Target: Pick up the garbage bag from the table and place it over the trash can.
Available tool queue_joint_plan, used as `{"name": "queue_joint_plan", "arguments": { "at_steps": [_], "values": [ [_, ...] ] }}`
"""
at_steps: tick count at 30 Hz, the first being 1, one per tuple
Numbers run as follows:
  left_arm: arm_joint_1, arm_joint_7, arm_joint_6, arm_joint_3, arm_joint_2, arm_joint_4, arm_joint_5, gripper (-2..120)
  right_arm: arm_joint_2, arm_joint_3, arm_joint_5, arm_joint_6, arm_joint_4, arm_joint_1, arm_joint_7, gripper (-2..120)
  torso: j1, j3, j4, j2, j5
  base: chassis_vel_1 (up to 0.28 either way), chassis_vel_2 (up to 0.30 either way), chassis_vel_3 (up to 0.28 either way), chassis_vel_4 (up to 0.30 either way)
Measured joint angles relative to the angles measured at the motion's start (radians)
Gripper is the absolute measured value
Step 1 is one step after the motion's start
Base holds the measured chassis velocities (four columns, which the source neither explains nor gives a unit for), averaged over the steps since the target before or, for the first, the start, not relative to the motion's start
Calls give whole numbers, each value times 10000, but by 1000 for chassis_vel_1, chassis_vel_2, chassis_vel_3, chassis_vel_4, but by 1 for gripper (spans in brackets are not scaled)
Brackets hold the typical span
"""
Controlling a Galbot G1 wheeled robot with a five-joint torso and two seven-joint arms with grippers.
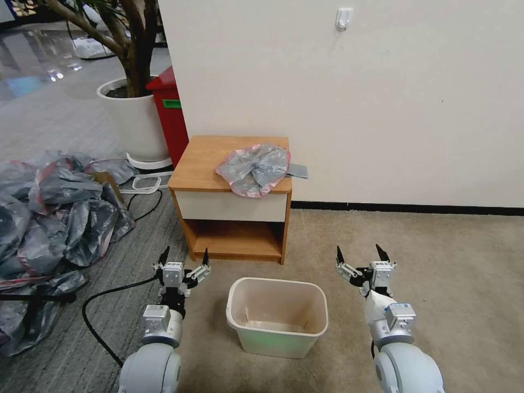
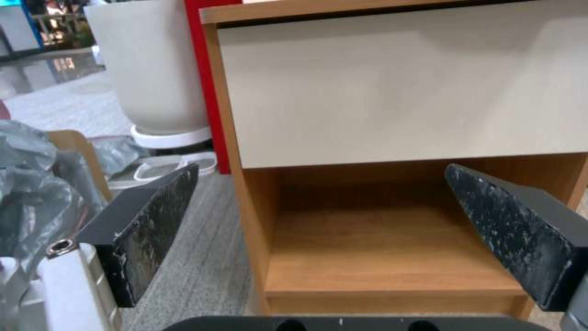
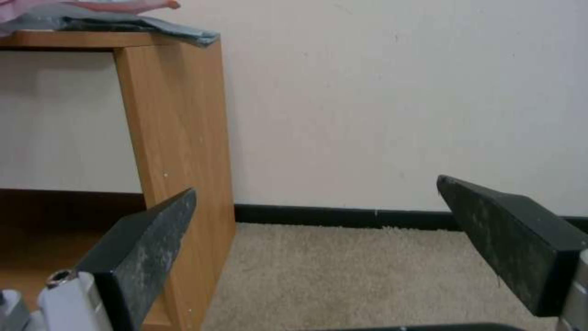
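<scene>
Seen from the head camera, a thin, shiny grey plastic garbage bag (image 1: 254, 168) with a pinkish-red rim is lying crumpled at the right front corner of the small honey-brown wooden table (image 1: 203, 164), spilling over its front and right edges. A cream-beige rectangular plastic trash can (image 1: 277, 316) is standing on the carpet just in front of the table. The left gripper (image 1: 184, 263) is hovering low before the table's front left corner, its fingers spread apart and grasping nothing; the right gripper (image 1: 361, 258) is hovering over the carpet off the table's right side, likewise spread and empty. A heap of grey-and-pink bags (image 1: 52, 218) is lying on the floor to the left. In the left wrist view, the black fingers (image 2: 150, 230) are framing the table's white drawer panel (image 2: 392, 87) and open shelf. In the right wrist view, the fingers (image 3: 147, 248) are bracketing the table's right side panel, the bag's edge overhanging the top corner.
</scene>
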Motion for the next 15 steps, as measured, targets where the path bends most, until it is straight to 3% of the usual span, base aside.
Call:
{"name": "queue_joint_plan", "arguments": {
  "at_steps": [9, 15],
  "values": [
    [62, 0, 22, -5, 11, -91, -11, 100, 16, 3, 12, -31, 83, -44, 0, 100, 0, 0, 0, 0, 0, 0, 0, 0, 0],
    [1022, -238, 637, -105, 223, -1423, -308, 100, 354, 91, 359, -623, 1569, -757, 21, 100, 0, 0, 0, 0, 0, 0, 0, 0, 0]
  ]
}}
